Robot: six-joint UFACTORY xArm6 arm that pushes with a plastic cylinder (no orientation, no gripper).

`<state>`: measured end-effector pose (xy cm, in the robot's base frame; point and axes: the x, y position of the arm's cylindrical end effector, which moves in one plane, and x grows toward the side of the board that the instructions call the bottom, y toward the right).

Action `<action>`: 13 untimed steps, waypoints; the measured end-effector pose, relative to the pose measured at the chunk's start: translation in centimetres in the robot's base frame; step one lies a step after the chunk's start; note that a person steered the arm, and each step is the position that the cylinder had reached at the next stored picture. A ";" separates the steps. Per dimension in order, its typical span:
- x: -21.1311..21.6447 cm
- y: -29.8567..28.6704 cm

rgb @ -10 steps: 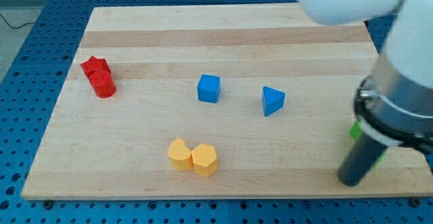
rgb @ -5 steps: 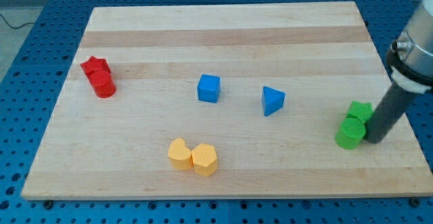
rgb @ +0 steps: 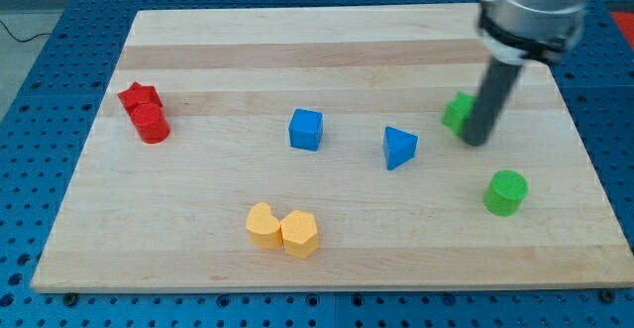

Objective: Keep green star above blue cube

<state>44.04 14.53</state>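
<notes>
Your tip [rgb: 477,141] pressed against the view's right side of the green star [rgb: 458,111], which lay well to the view's right of the blue cube [rgb: 306,130] and slightly nearer the view's top. No pincer existed to open or close (just a bare rod). The star looked light, rigid and free-sliding, so you probably needed centred pushes on a flat flank, or it would spin off.

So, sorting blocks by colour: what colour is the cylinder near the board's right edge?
Green, clearest in the camera view, the only one.
</notes>
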 end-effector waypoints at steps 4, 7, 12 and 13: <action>1.2 3.2; -2.0 -9.9; -6.0 -3.0; -6.6 -9.5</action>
<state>37.46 5.03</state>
